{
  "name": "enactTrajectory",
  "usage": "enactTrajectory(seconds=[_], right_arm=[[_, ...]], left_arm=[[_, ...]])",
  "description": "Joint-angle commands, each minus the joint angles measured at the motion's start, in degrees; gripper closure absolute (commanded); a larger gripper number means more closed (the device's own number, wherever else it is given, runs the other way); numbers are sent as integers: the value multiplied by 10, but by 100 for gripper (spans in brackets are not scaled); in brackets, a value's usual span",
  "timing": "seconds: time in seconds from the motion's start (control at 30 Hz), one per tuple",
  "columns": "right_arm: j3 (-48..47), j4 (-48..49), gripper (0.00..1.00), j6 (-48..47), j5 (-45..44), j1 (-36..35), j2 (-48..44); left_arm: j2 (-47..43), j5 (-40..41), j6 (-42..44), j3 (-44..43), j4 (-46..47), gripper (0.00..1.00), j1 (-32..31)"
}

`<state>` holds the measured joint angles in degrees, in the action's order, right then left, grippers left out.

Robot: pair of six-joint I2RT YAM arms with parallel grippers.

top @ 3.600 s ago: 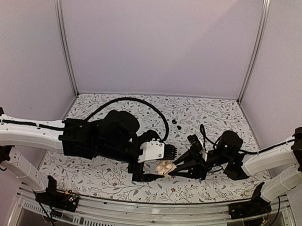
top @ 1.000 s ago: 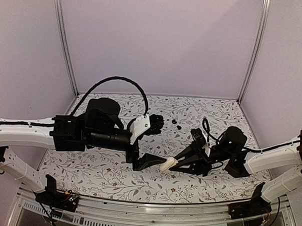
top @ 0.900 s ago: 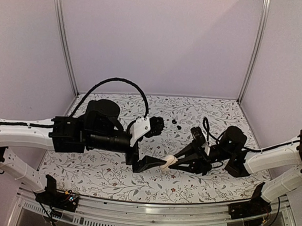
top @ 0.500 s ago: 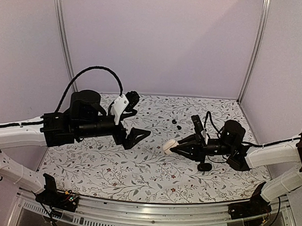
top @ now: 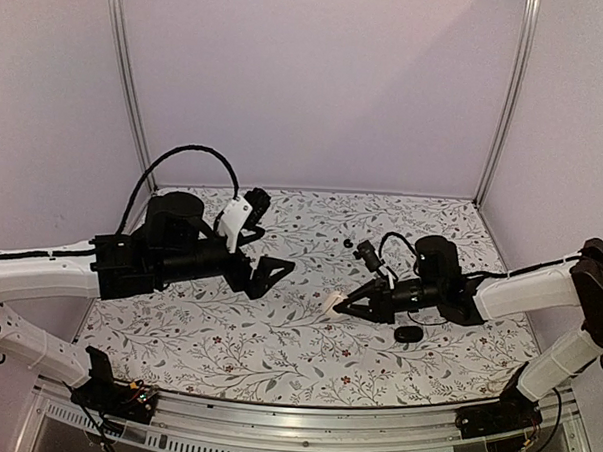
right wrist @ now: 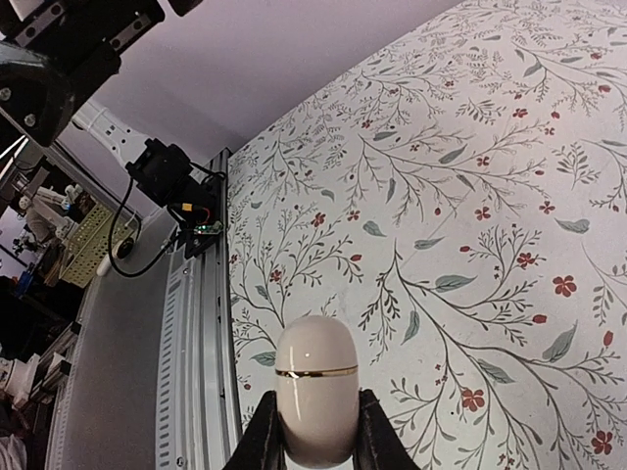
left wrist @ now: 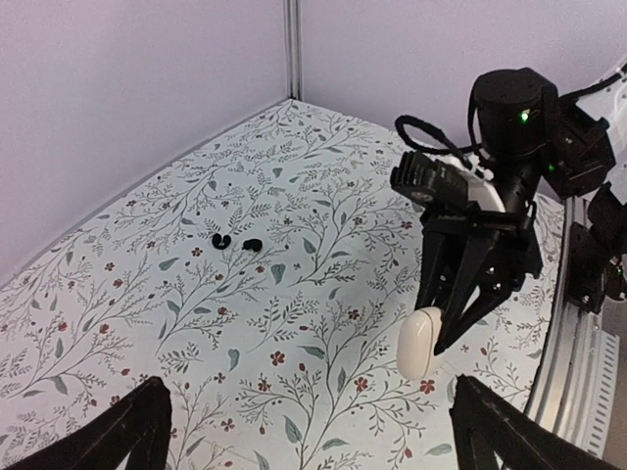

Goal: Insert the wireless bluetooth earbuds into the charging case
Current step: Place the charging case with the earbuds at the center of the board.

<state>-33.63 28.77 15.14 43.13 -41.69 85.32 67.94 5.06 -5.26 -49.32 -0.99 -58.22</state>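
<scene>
Pinching the closed cream charging case by its near end, the right gripper holds it low over the floral table, right of centre. The left gripper hangs left of centre, its claw spread wide and empty. The two black earbuds lie close together farther back on the table, apart from both grippers. A black oval case lies nearer, under the right arm.

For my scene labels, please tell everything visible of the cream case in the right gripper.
The cream case is a smooth, glossy oval capsule, plastic by its look, with a thin gold seam around its middle; the lid looks shut. The right gripper pinches one end between its black fingers, the free end pointing out over the floral table.
</scene>
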Motion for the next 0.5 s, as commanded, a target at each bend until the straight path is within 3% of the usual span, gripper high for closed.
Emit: enactTrajectory(seconds=[0.0, 0.23, 0.47], right_arm=[[-76, -56, 100, -17, 13, -17, 74], [-254, -128, 100, -33, -23, -34, 224], [-413, -154, 100, 0, -48, -35, 359]], left_arm=[[-1, 12, -45, 17, 32, 0, 37], [-34, 14, -109, 43, 22, 0, 100], [-77, 12, -126, 70, 22, 0, 118]])
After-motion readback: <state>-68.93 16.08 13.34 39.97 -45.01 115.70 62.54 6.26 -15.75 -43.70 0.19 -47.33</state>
